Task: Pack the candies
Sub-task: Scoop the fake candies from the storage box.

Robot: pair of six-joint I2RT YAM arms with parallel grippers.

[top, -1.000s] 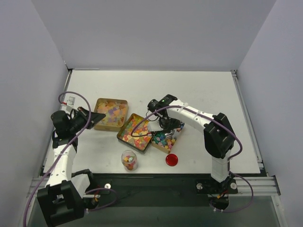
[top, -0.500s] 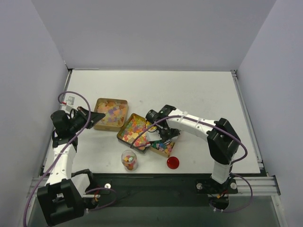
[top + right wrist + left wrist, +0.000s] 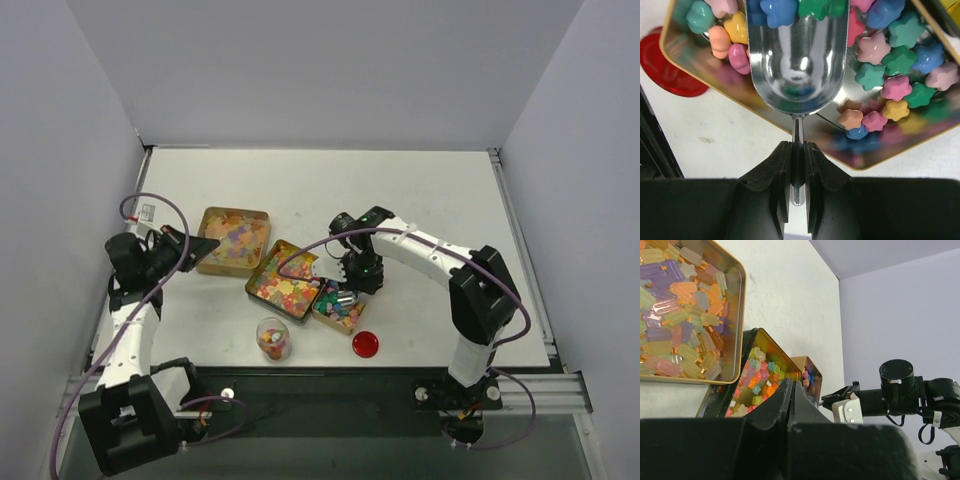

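Observation:
Small star-shaped candies (image 3: 900, 60) in pink, green, blue and orange fill a small gold tin (image 3: 880, 162). My right gripper (image 3: 798, 165) is shut on the thin handle of a metal scoop (image 3: 799, 55). The scoop's bowl lies in that tin, with blue and green candies at its far lip. From above, the right gripper (image 3: 355, 283) hangs over the small tin (image 3: 322, 318). A clear jar (image 3: 272, 338) partly filled with candies stands in front of the tins. My left gripper (image 3: 197, 246) is shut and empty, off to the left, with its fingertips (image 3: 786, 390) pressed together.
A red round lid (image 3: 365, 344) lies right of the jar. A middle tin (image 3: 252, 286) of star candies sits next to the small one. A larger tin (image 3: 205, 262) of pastel bar-shaped sweets lies at the left, by my left gripper. White walls enclose the table.
The right arm swung left and then back right with the scoop. The small tin has slid a little to the left and nearer. The left arm has not moved.

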